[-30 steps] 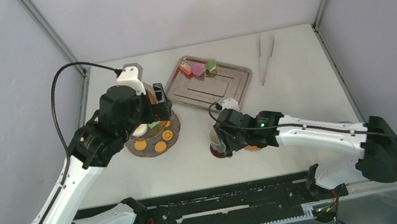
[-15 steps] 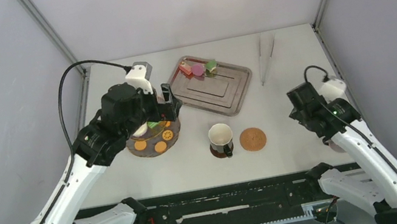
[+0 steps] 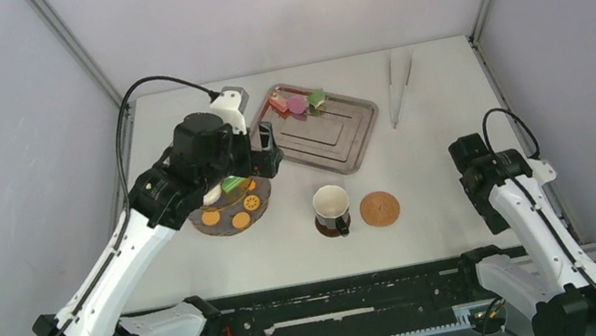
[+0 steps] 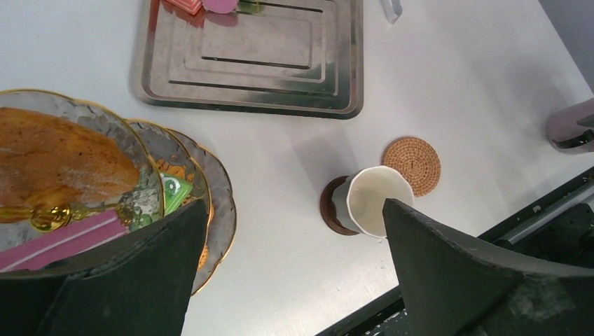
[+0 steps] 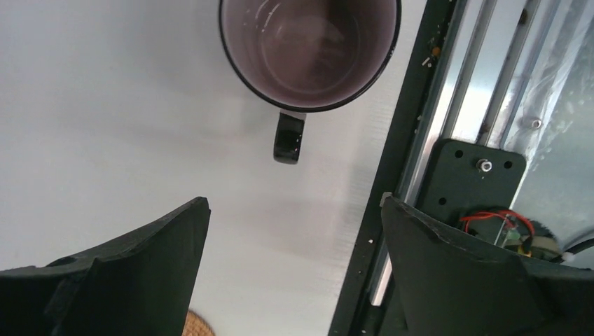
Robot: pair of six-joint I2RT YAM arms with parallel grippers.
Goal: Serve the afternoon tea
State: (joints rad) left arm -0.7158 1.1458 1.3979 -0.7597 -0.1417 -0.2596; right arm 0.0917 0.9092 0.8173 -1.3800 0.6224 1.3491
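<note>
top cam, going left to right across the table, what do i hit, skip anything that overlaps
three-tier stand → white cup on its dark coaster → bare brown coaster → tongs

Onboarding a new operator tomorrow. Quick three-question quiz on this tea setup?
1. True or false: the white ceramic cup stands on the light woven round coaster.
2. The small colourful cakes lie on the rectangular steel tray at: A its middle, B a far corner, C its near edge.
3. What lies ahead of the open right gripper in its wrist view?
Key: 1 false; 2 B; 3 a dark handled mug.
</note>
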